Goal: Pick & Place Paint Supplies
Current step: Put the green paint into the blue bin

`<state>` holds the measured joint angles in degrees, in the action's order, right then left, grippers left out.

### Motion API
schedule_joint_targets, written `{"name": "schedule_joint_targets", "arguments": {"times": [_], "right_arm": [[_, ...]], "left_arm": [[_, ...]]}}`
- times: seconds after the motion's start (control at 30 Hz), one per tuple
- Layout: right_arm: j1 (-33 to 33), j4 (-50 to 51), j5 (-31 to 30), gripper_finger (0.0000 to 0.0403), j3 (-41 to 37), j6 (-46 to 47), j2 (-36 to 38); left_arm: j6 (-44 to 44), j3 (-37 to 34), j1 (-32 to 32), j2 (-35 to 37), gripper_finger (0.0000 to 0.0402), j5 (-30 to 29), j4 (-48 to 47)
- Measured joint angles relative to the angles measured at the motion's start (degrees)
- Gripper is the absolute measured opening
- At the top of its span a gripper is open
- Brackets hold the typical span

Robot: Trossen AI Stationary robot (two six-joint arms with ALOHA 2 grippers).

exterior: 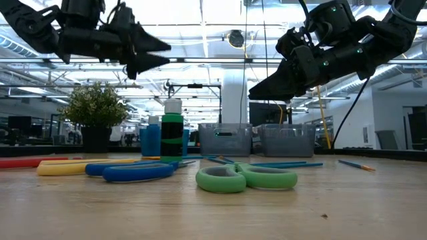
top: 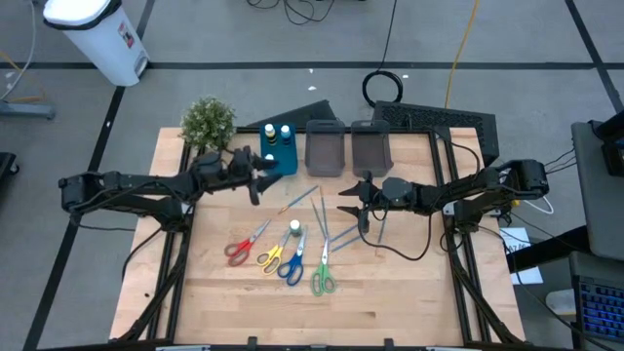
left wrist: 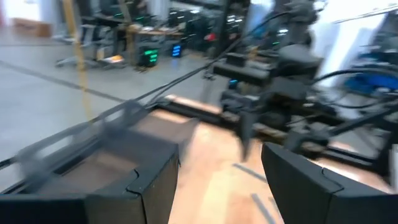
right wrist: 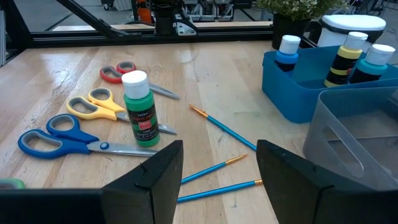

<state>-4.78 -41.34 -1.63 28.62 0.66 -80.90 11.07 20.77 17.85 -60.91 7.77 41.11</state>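
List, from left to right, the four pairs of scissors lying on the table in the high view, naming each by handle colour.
Red scissors → yellow scissors → blue scissors → green scissors.

Pale wooden table (right wrist: 56,68) with visible grain, glossy blue plastic bin (right wrist: 292,93), translucent grey plastic bin (right wrist: 367,134), shiny metal scissor blades (right wrist: 124,149)

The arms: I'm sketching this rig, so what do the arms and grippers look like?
Both arms are dark, jointed, with black cables trailing from them. The left gripper and right gripper each end in two black, tapered fingers. Small green lights glow on the right arm in the low view.
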Motion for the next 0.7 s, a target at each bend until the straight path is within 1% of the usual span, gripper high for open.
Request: {"name": "schedule_joint_targets", "arguments": {"times": [0.17, 0.33, 0.57, 0.7], "right_arm": [[0.0, 0.0, 0.0, 0.0196, 0.0, 0.0, 0.0], [0.0, 0.0, 0.0, 0.0196, 0.0, 0.0, 0.0], [0.0, 0.0, 0.0, 0.0196, 0.0, 0.0, 0.0], [0.0, 0.0, 0.0, 0.0196, 0.0, 0.0, 0.0]], "left_arm": [[0.0, 0.1, -2.0, 0.0, 0.0239, 4.3, 4.0], [-0.4, 0.1, -3.9, 0.0, 0.0239, 7.4, 5.9], [-0.5, 0.1, -6.0, 0.0, 0.0239, 7.8, 6.1], [-3.1, 0.2, -7.6, 0.0, 0.0239, 7.8, 5.9]]}}
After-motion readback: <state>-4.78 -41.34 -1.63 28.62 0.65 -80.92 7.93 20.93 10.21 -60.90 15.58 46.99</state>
